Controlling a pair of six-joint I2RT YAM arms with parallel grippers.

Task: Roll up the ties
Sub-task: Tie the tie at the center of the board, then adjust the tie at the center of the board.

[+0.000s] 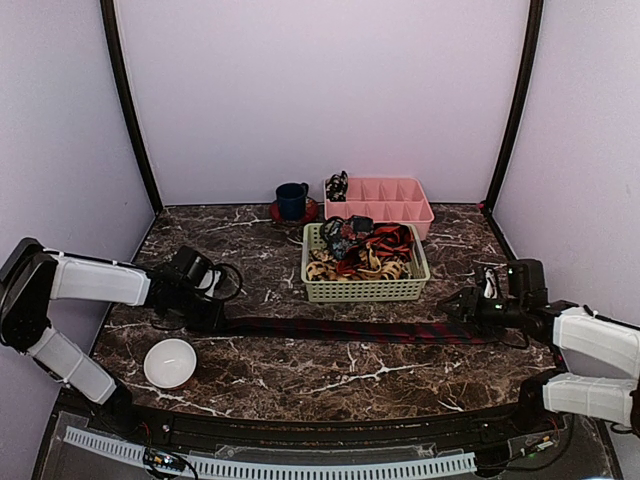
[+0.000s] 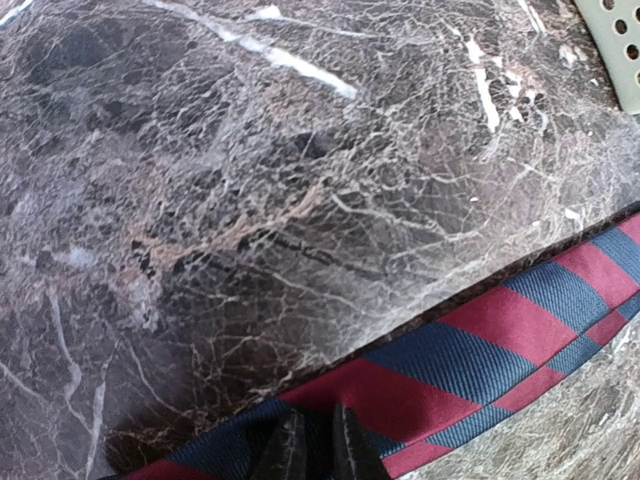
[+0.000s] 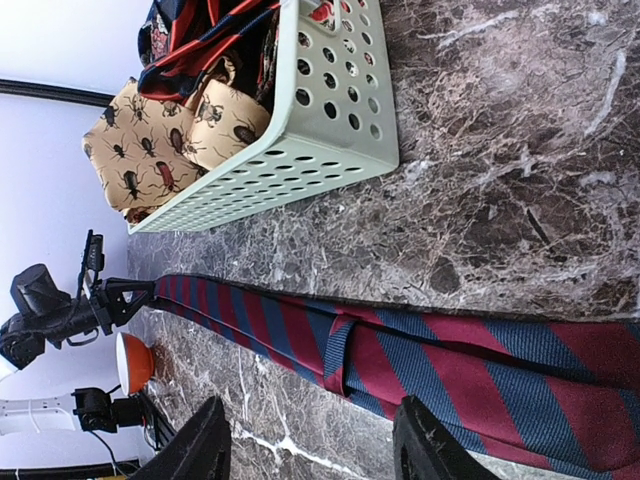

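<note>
Left wrist view shows left fingers pinched on striped tie; right wrist view shows right fingers, 6 o'clock, parted over it

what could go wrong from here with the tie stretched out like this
1. The left gripper looks pinched on the narrow end of the tie; a shallow grip may slip once rolling starts.
2. The right gripper is open over the wide end, so the whole tie may drag instead of coiling.
3. The bowl sits near the left arm and could get knocked.
</note>
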